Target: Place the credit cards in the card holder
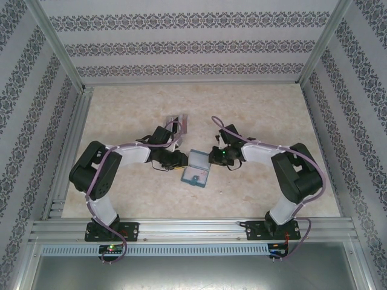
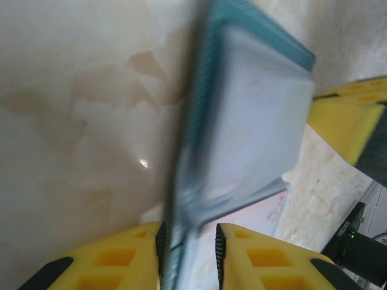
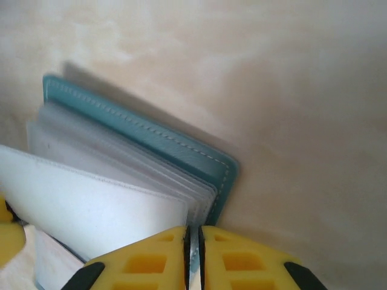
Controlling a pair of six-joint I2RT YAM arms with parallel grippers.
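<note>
Marbled beige table (image 1: 121, 109), seen from above, with the left arm (image 1: 100, 172) and right arm (image 1: 296, 172) bent inward from the lower corners toward the centre of the frame. Between them, just below the centre, the teal wallet (image 1: 196, 160) lies open. At its lower end in the top view is a pale card (image 1: 195, 177) with a small reddish mark. Whether the card sits inside a pocket cannot be told.

A clear slotted stand (image 1: 180, 122) stands on the table just above and left of the wallet, apart from it.

The left gripper (image 1: 179, 161) meets the wallet's left side. In the left wrist view its yellow fingers (image 2: 130, 257) stand on either side of the wallet's teal edge, jaws part open around it.

The right gripper (image 1: 213, 158) meets the wallet's right side. In the right wrist view its yellow fingers (image 3: 151, 260) nearly touch, pinching a thin pale leaf of the wallet at the bottom of the frame. The stitched teal cover and stacked pale pockets fan out toward the upper left.
</note>
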